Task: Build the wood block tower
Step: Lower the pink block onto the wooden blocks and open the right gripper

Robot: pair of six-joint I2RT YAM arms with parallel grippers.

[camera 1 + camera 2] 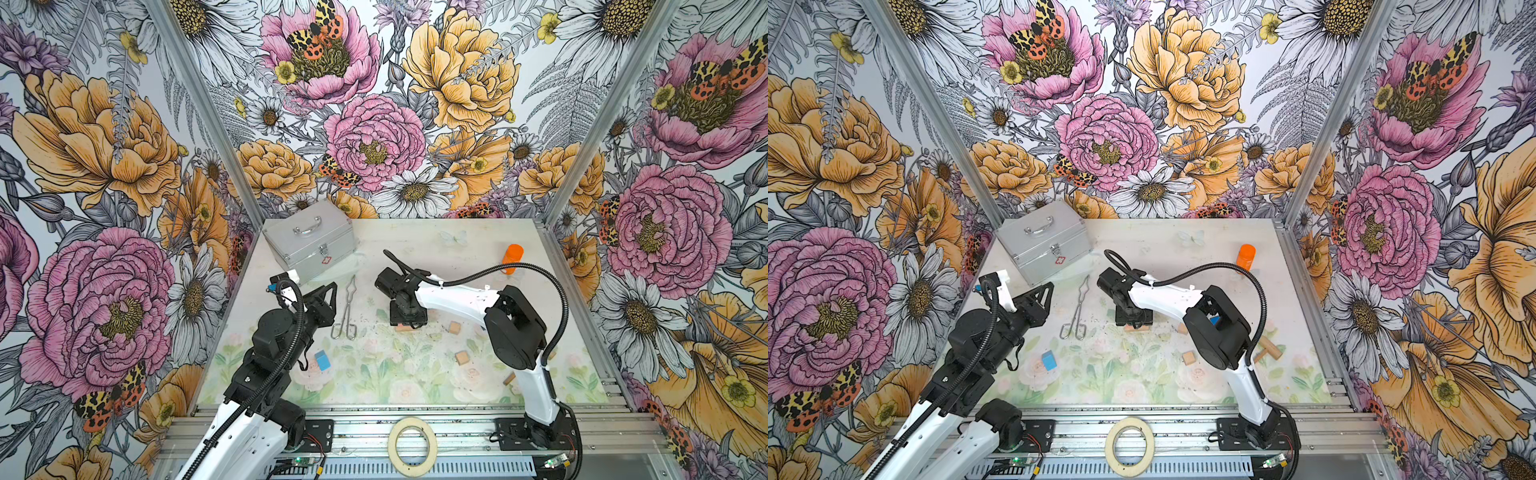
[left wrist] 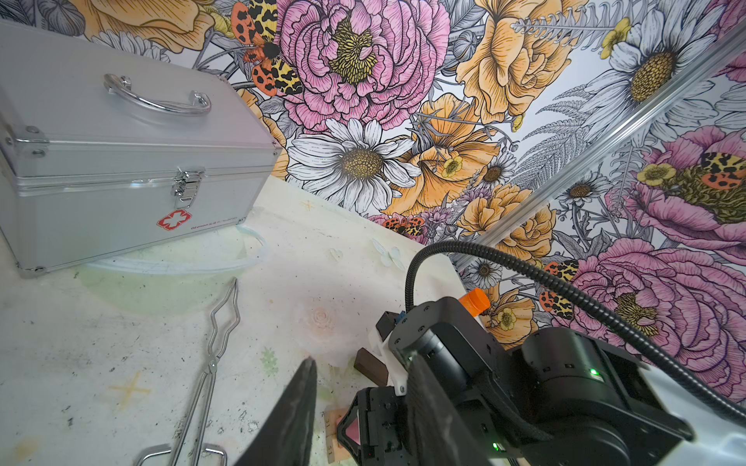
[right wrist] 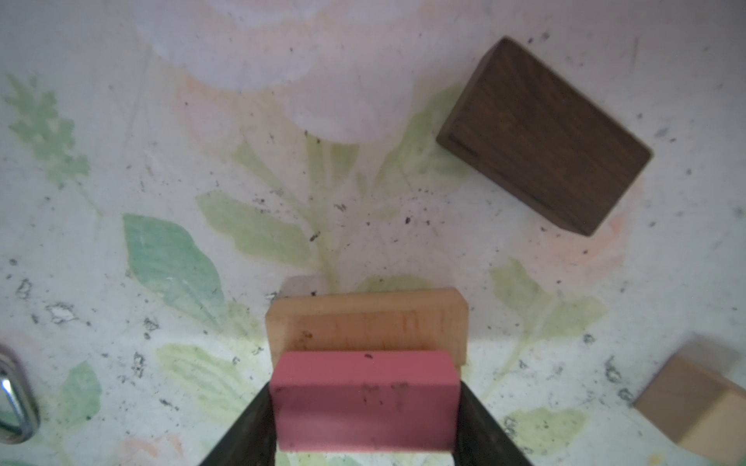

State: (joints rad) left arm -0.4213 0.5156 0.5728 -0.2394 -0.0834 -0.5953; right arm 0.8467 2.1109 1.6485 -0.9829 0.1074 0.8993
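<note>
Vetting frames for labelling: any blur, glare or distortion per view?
Right wrist view: pink bar sharp enough, tan cube at the frame edge soft. Left wrist view: foreground finger blurred, silver case crisp. Both top views: wide-angle, wall posts splay outward; no strong glare on the table.

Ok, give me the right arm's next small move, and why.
Probably ease the pink bar down and square it on the tan bar before releasing: the right gripper clamps it in its fingers just over that bar, slightly offset; contact is unclear.
</note>
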